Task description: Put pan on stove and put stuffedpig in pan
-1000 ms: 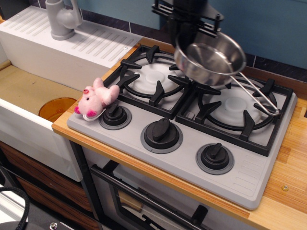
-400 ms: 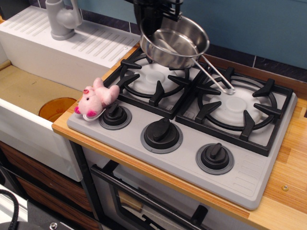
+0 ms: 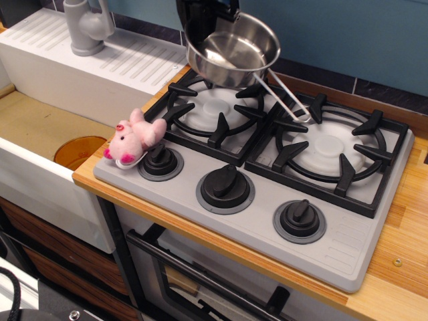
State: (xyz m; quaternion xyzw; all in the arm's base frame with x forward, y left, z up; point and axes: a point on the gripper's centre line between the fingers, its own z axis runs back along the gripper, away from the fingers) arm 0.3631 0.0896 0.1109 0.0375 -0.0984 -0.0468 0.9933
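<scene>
The shiny steel pan [image 3: 232,52] hangs tilted in the air above the back of the left burner grate [image 3: 215,108] of the grey stove [image 3: 334,251]. Its wire-loop handle [image 3: 289,99] slopes down to the right toward the middle of the stove. My black gripper [image 3: 200,20] is at the top edge, shut on the pan's left rim; its fingertips are mostly hidden. The pink stuffedpig [image 3: 134,139] lies at the stove's front left corner, beside the left knob [image 3: 160,159].
A white sink [image 3: 40,144] with a grey faucet [image 3: 85,25] and ribbed drainboard stands to the left, an orange disc [image 3: 77,151] in the basin. The right burner grate [image 3: 331,150] is bare. Two more black knobs [image 3: 226,186] line the stove's front. A wooden counter [image 3: 401,234] surrounds the stove.
My gripper has carried the pan leftward, from above the gap between the burners to above the back of the left burner. The pig has not moved.
</scene>
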